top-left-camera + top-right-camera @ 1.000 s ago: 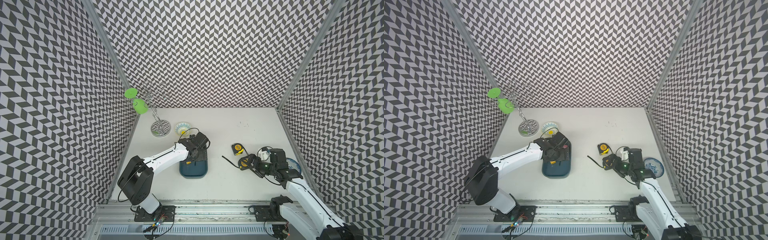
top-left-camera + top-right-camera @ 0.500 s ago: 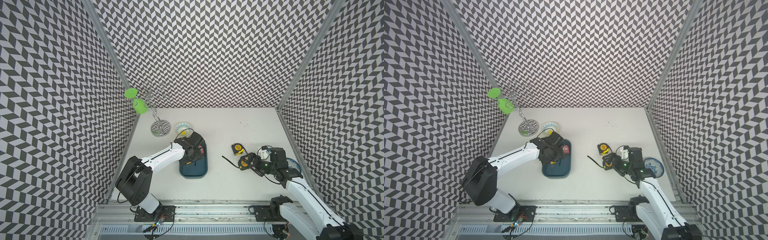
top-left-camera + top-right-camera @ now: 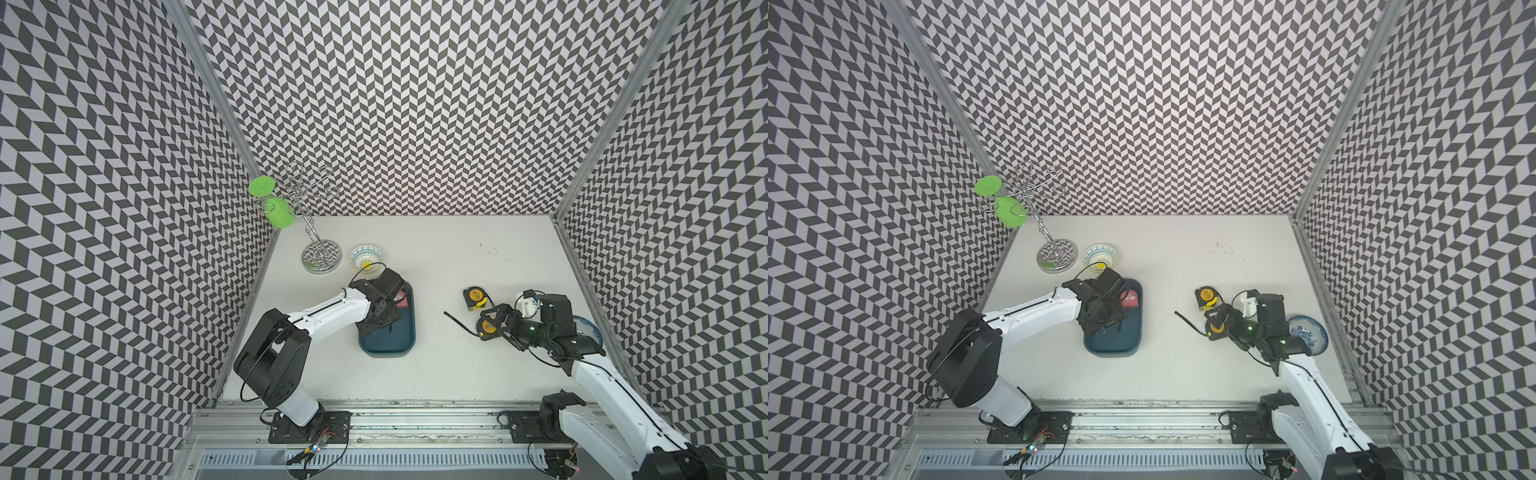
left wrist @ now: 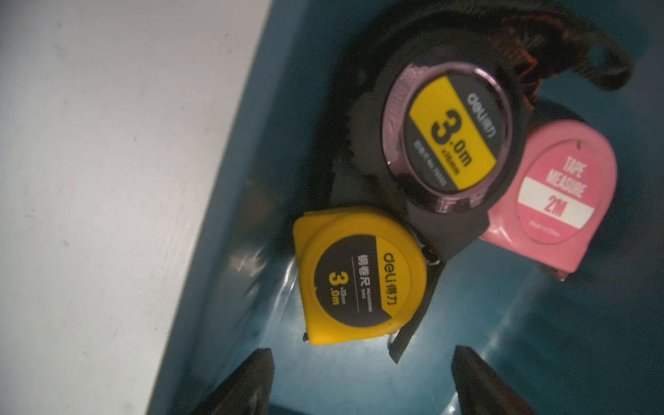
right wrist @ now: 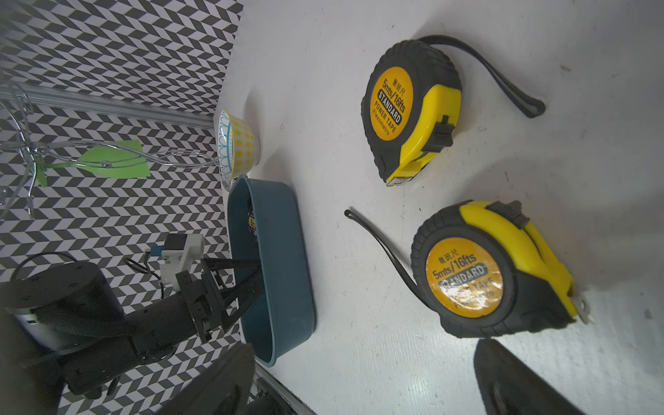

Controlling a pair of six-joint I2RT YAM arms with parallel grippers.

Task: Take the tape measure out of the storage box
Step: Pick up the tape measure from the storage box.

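The dark teal storage box (image 3: 388, 347) (image 3: 1113, 345) lies left of the table's centre. My left gripper (image 4: 363, 354) (image 3: 384, 322) reaches into it, open, with only the box floor (image 4: 539, 341) between its fingers. Just ahead of the fingertips lies a yellow tape measure (image 4: 359, 276). Beyond it lie a black one with a yellow label (image 4: 449, 136) and a pink one (image 4: 560, 194) (image 3: 402, 300). At the right, my right gripper (image 5: 364, 346) (image 3: 494, 322) is open over bare table, close behind a black-and-yellow tape measure (image 5: 481, 273). A second one (image 5: 413, 107) (image 3: 475, 298) lies farther back.
A small patterned bowl (image 3: 365, 257) and a chrome wire stand (image 3: 320, 257) with a green goblet stand behind the box near the left wall. A blue-and-white dish (image 3: 1308, 334) lies under my right arm by the right wall. A metal rail (image 3: 415, 409) runs along the front edge.
My left gripper has drawn back toward the near part of the box, and its jaws have narrowed. The pink tape measure now shows in the top views. The right arm has not moved.
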